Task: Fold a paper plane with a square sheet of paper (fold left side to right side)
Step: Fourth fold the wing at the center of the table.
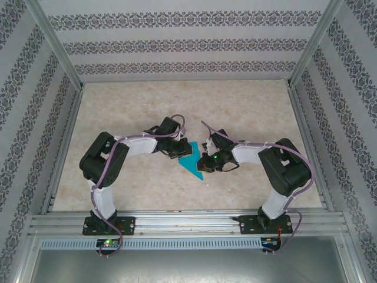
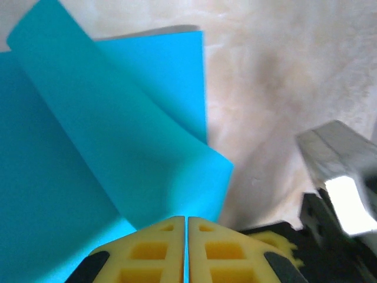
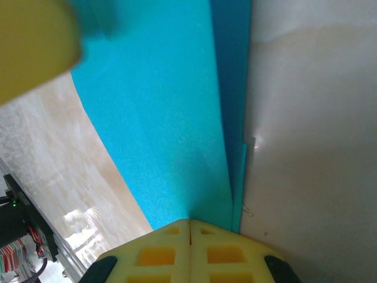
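A thin turquoise-blue paper sheet (image 1: 192, 164) is seen on the pale marbled table top (image 1: 247, 112) between the two arms, its outline partly covered by both from above. The left gripper (image 2: 187, 229) is closing on the edge of a raised, curling flap, a blue sliver showing between its yellow fingers. The right gripper (image 3: 189, 229) is closed at a folded edge; whether paper is caught there cannot be told. A blurred yellow shape (image 3: 29, 47) is cut off at the corner.

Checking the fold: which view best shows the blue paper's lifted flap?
Left wrist: the paper has its flap curling up over the flat layer. Top external shows the paper as a small distant triangle; right wrist shows its layered edges close up.
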